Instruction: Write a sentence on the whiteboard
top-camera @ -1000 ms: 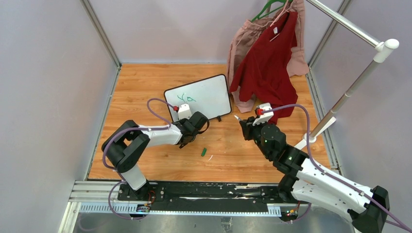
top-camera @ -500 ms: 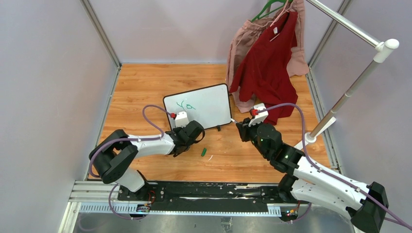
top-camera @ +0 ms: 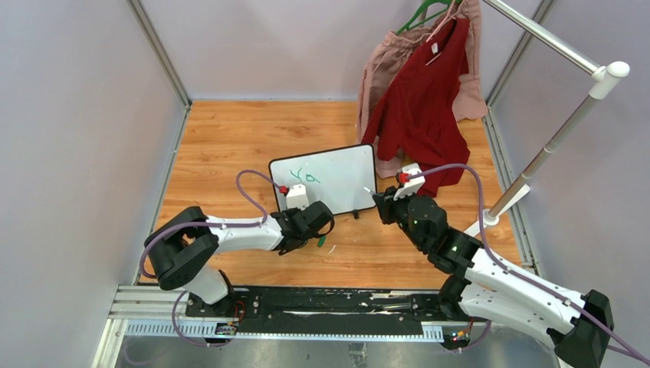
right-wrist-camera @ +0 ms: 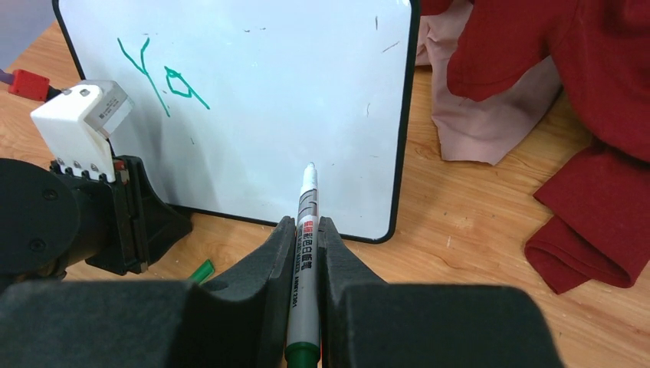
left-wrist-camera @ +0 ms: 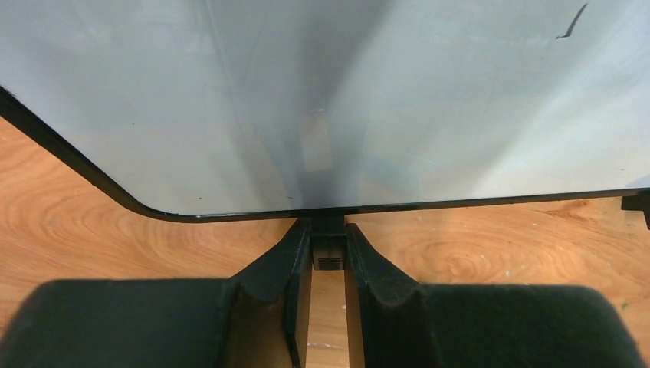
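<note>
The whiteboard (top-camera: 335,172) lies on the wooden floor, black-framed, and also shows in the right wrist view (right-wrist-camera: 306,84). The sentence (top-camera: 305,176) is green marker lettering that reads only "Ya" at the board's upper left (right-wrist-camera: 161,77). My left gripper (top-camera: 323,221) is shut on a small black foot (left-wrist-camera: 329,232) at the board's near edge (left-wrist-camera: 460,201). My right gripper (top-camera: 381,201) is shut on a grey marker (right-wrist-camera: 305,230) with a green end. The marker's tip (right-wrist-camera: 309,169) points at the board's near right part, well above it.
A green marker cap (top-camera: 323,241) lies on the floor near the left gripper, also in the right wrist view (right-wrist-camera: 201,271). Red (top-camera: 421,107) and pink (top-camera: 383,77) clothes hang from a rack and spill onto the floor beside the board's right edge. The rack pole (top-camera: 536,165) stands at the right.
The whiteboard has slid mainly toward me and turned squarer, pulled by my left gripper, which moved with it. The right gripper has shifted slightly left and nearer the board's right edge.
</note>
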### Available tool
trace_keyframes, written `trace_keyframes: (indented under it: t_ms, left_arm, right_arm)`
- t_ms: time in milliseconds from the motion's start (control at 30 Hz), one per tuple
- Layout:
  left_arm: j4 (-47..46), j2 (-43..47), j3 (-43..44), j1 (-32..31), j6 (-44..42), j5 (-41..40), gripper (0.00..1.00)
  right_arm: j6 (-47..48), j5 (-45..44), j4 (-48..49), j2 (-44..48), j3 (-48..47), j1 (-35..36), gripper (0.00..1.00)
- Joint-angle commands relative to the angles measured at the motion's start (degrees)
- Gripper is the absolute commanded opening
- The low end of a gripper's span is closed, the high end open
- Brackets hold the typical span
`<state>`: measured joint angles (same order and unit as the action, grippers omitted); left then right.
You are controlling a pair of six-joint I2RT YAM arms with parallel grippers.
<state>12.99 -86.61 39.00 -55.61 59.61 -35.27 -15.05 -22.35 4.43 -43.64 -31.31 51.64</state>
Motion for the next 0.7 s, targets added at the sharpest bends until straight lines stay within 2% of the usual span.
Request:
trace_keyframes:
  t_ms: [0, 67, 167, 333, 467, 533, 667]
  left_arm:
    - [3.8, -3.1, 4.0, -2.5, 4.9, 0.6, 0.0]
    - [5.1, -4.6, 5.4, -3.1, 6.0, 0.6, 0.0]
    - [5.2, -5.2, 5.5, -3.4, 6.6, 1.0, 0.13]
    - [2.8, -1.1, 4.1, -3.3, 2.8, 1.7, 0.62]
    - [1.1, 5.5, 2.1, -3.3, 0.6, 2.3, 0.86]
    - [2.1, 9.5, 1.8, -3.3, -1.0, 2.9, 0.91]
    - [4.1, 21.4, -0.1, -3.3, -6.3, 1.9, 0.91]
  right_arm:
    - [-0.4, -0.8, -1.3, 2.3, -0.5, 0.6, 0.0]
    - [-0.4, -1.1, -1.9, 2.9, -0.5, 0.6, 0.0]
    - [-0.2, -1.5, -2.7, 3.8, -0.4, 0.6, 0.0]
    - [-0.2, -1.1, -3.2, 5.3, -0.4, 0.6, 0.0]
    - [0.1, 0.4, -3.5, 6.5, -0.9, 0.6, 0.0]
    - [0.5, 1.3, -3.9, 7.3, -1.2, 0.6, 0.0]
    - [1.2, 2.0, -3.8, 8.4, -2.2, 0.6, 0.0]
